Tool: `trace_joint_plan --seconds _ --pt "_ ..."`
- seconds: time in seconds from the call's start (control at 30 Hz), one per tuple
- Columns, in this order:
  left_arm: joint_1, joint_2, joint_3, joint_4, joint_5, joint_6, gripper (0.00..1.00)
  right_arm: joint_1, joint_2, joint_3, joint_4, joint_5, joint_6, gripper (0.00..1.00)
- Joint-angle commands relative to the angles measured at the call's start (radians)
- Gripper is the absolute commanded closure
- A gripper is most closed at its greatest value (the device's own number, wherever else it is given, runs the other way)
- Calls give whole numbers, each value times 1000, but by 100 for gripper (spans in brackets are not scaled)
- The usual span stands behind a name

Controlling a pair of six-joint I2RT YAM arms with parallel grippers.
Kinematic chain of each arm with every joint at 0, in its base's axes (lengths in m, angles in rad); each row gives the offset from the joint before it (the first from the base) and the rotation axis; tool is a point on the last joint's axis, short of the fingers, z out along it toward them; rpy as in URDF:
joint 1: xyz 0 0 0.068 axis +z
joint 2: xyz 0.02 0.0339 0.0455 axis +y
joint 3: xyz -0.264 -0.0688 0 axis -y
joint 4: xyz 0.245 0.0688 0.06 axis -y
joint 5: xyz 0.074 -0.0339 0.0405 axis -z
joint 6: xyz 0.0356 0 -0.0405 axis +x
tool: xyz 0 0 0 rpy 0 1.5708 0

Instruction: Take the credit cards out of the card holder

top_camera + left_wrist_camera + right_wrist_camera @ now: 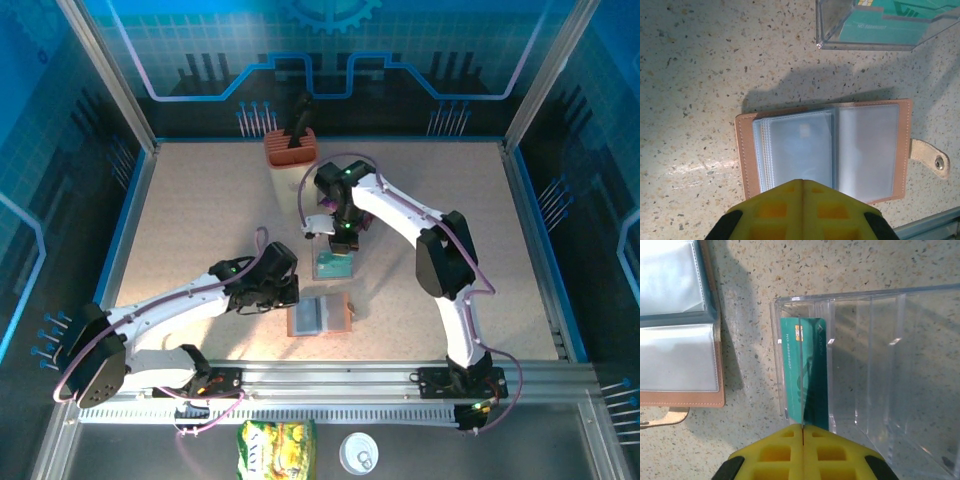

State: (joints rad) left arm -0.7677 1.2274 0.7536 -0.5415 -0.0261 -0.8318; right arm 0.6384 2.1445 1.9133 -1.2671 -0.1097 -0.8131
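Observation:
The card holder [318, 316] [790, 150] [685, 397] lies open and flat on the table, grey-blue sleeves up, snap tab [932, 159] out to one side. The sleeves that show look empty. My left gripper [285, 290] [801, 181] hovers at the holder's near edge, shut with nothing in it. My right gripper [340, 238] [803, 426] is shut on a thin credit card [800, 370] held edge-on in the end slot of the clear plastic box [335, 263] [890, 365]. A teal credit card [790, 365] [880, 30] lies flat in that slot beneath it.
An orange-brown stand [290, 148] with a dark tool sits at the back, its lower body pale. A yellow-green snack packet [275, 445] and a white lid [358, 453] lie beyond the front rail [350, 378]. Blue walls enclose the table.

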Motion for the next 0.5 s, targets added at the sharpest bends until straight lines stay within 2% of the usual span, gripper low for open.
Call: trace_joint_plan --seconds 0.0,0.13,0.27,0.47 --pt "6 -14 -18 -6 7 -5 99 -2 17 11 -31 -35 -2 100" --pt "6 -11 -21 -4 8 -7 99 4 22 6 -25 -42 12 98" --pt "6 -9 -18 -3 14 -6 99 3 13 21 -24 4 36 85" --pt "10 9 -10 -6 13 6 99 -11 -77 3 -6 -6 83 82"
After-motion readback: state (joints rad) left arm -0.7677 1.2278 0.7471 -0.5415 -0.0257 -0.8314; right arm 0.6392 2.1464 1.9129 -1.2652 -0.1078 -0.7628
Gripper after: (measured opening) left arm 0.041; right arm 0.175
